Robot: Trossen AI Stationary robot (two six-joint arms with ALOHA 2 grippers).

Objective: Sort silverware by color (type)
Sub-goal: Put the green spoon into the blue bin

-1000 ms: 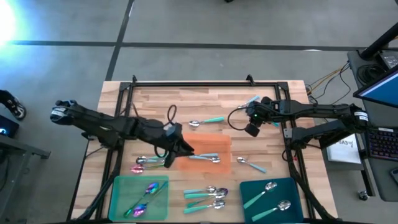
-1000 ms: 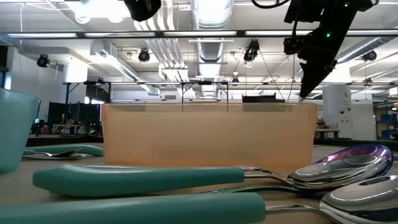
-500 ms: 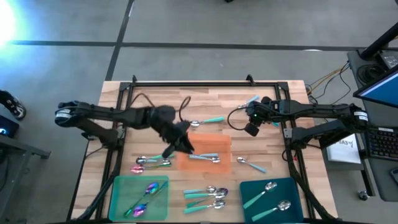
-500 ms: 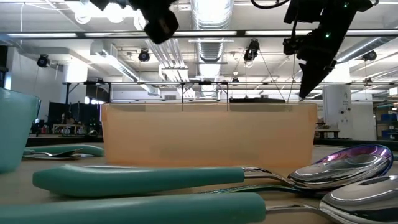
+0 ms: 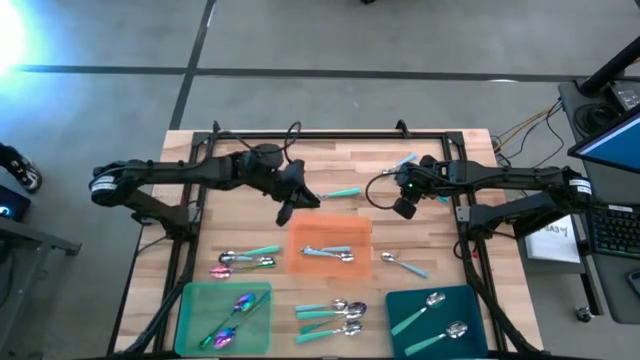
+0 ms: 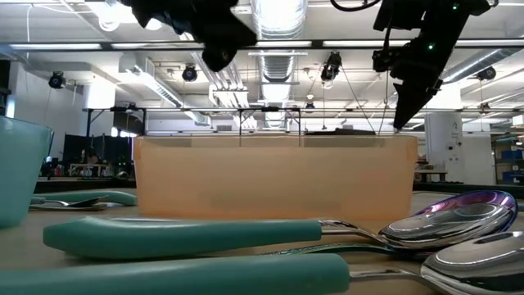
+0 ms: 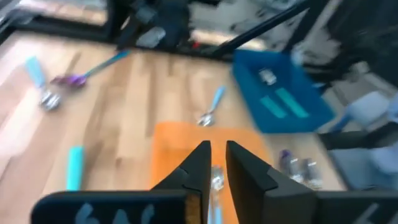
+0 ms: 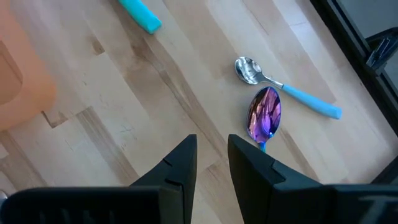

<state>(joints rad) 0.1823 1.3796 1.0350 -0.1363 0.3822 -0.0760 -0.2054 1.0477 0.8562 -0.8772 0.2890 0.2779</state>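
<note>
My left claw [image 5: 290, 207] hangs above centre frame, fingers nearly together, grasping nothing; my right claw [image 5: 405, 206] waits right of centre, narrowly parted, empty. The spoons [image 5: 330, 317] lie scattered mostly across the lower half — light, stiff, with slick bowls, so I'd pinch the slim handles. There's writing on the white sheet at right and on my left claw.
</note>
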